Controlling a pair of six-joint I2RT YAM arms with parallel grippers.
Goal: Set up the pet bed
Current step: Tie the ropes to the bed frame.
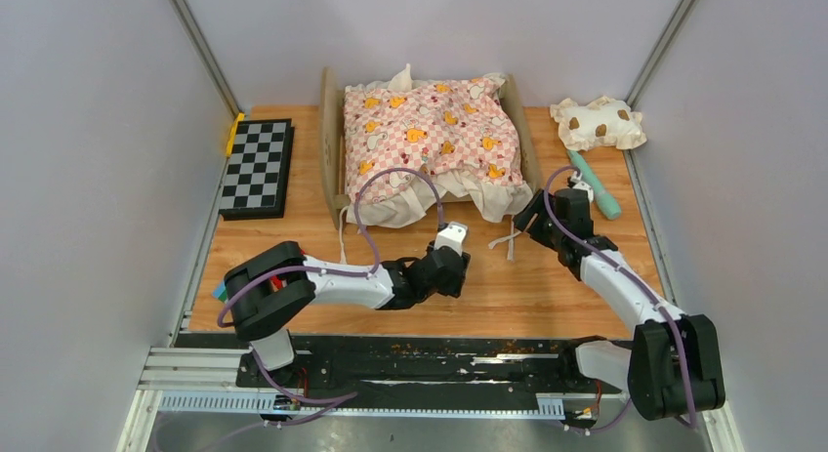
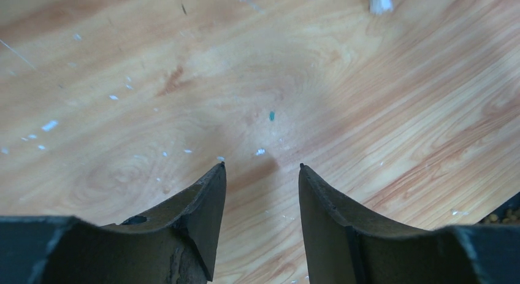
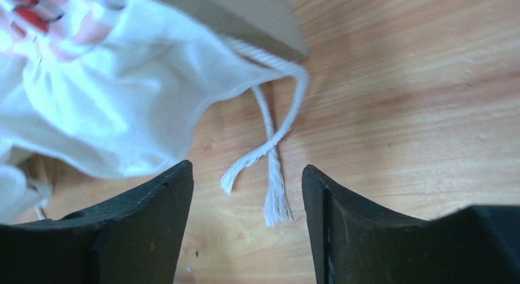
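Note:
The pet bed (image 1: pixel 330 149) stands at the back middle of the table, its light-wood side rails showing. A pink checkered cushion (image 1: pixel 430 130) with a white ruffle (image 3: pixel 122 112) covers it and spills over the front. A wooden corner of the bed (image 3: pixel 245 14) shows in the right wrist view. My right gripper (image 1: pixel 524 223) (image 3: pixel 246 167) is open at the bed's front right corner. Two frayed white cord ends (image 3: pixel 273 180) lie loose on the table between its fingers. My left gripper (image 1: pixel 455 245) (image 2: pixel 262 167) is open over bare wood in front of the bed, holding nothing.
A small cream brown-spotted pillow (image 1: pixel 598 123) lies at the back right, with a teal stick (image 1: pixel 598 190) just in front of it. A black-and-white checkerboard (image 1: pixel 256 167) sits at the left edge. Another white cord (image 1: pixel 344 242) hangs off the bed's front left corner.

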